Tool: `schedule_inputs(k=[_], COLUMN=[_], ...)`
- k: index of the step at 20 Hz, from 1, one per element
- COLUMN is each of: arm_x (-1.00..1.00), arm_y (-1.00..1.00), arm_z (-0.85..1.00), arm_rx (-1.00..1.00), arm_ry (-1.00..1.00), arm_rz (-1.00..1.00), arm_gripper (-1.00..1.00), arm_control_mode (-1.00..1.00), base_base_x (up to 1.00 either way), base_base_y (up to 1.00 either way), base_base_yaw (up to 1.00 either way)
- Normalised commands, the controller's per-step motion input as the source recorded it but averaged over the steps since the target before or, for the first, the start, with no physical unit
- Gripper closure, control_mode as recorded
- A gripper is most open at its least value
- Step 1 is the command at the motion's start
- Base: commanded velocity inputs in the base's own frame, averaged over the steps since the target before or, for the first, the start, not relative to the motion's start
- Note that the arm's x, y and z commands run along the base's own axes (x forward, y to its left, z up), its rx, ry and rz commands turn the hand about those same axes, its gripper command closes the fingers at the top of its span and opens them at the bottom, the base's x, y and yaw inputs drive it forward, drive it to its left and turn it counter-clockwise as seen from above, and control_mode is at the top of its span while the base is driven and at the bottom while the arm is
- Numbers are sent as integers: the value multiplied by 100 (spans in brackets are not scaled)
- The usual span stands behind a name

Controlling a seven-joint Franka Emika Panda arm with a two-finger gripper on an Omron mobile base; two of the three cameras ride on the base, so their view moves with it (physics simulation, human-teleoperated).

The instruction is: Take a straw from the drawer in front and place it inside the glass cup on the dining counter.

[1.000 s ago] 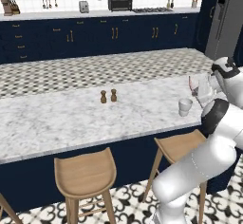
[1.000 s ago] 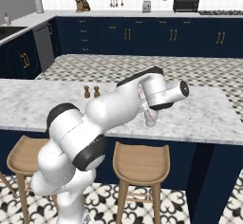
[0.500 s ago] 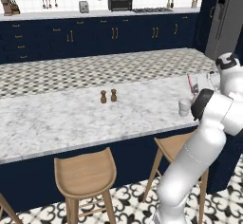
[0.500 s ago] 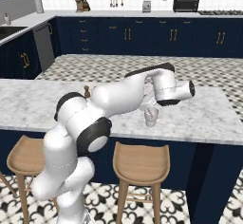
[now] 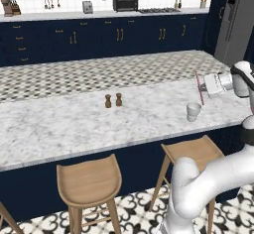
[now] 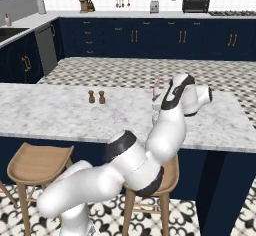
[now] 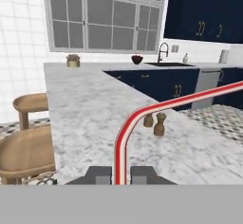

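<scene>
My gripper [image 5: 203,86] is shut on the straw [image 5: 199,87], a thin red-pink straw that hangs nearly upright over the dining counter [image 5: 74,124]. Its lower end is just above and to the right of the rim of the glass cup [image 5: 193,112], outside the cup. In the hand view the straw [image 7: 122,137] rises from between my fingertips [image 7: 97,175] and bends off to the right; the gripper [image 7: 120,176] pinches it above its lower end. A bit of the straw [image 6: 155,87] peeks past my arm in the right base view. The drawer is out of view.
Two small brown shakers [image 5: 113,100] stand mid-counter, left of the cup, and also show ahead of the hand [image 7: 155,122]. Wooden bar stools [image 5: 89,181] line the near side of the counter. A back worktop with a toaster oven [image 5: 125,2] runs along the far wall.
My arm's elbow and upper links have swung and sunk, and the hand has turned. The straw has stayed almost in place beside the cup, still gripped.
</scene>
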Motion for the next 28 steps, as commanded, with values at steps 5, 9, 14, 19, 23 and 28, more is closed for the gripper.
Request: schedule_inputs(k=[5,9,14,19,23,28], arm_x=[55,45,21,0,0,2], arm_y=[1,10,8,21,28,19], arm_z=[1,-29,-38,-38,-24,-23], arm_rx=[10,4,2,0,0,0], arm_ry=[10,4,0,0,0,0], arm_rz=[0,0,0,0,0,0], arm_gripper=[100,100,100,100,100,100], arm_control_mode=[-100,-100,-100,-100,-100,-100], base_base_x=[0,0,0,0,0,0], base_base_y=[0,0,0,0,0,0], base_base_yaw=[0,0,0,0,0,0])
